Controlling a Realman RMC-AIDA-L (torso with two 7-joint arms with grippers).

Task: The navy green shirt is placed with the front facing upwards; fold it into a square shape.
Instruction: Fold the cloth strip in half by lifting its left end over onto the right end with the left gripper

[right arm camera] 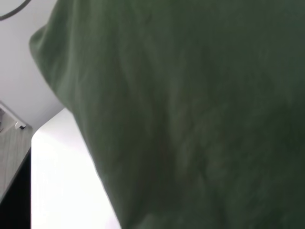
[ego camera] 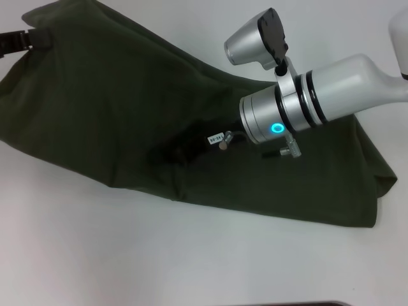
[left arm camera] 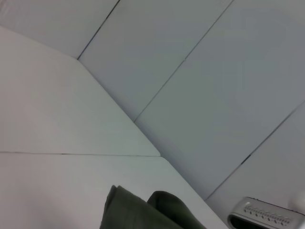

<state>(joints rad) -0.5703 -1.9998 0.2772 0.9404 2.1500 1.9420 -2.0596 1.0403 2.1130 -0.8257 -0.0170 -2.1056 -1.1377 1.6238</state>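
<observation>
The navy green shirt (ego camera: 121, 108) lies as a long dark olive band running diagonally across the white table (ego camera: 95, 255), with no lettering showing. My left gripper (ego camera: 22, 39) is at the far left end of the band, shut on a bunched corner of cloth; that bunch shows as the shirt (left arm camera: 143, 212) in the left wrist view. My right arm reaches in from the right, and its gripper (ego camera: 182, 146) is a dark shape low against the middle of the fabric. The right wrist view is filled almost wholly by the shirt (right arm camera: 190, 109).
Bare white table (right arm camera: 62, 181) surrounds the cloth, with its edge and grey floor beyond. Floor tiles (left arm camera: 200, 86) lie past the table corner in the right wrist view. A dark object (ego camera: 299, 303) peeks in at the near edge.
</observation>
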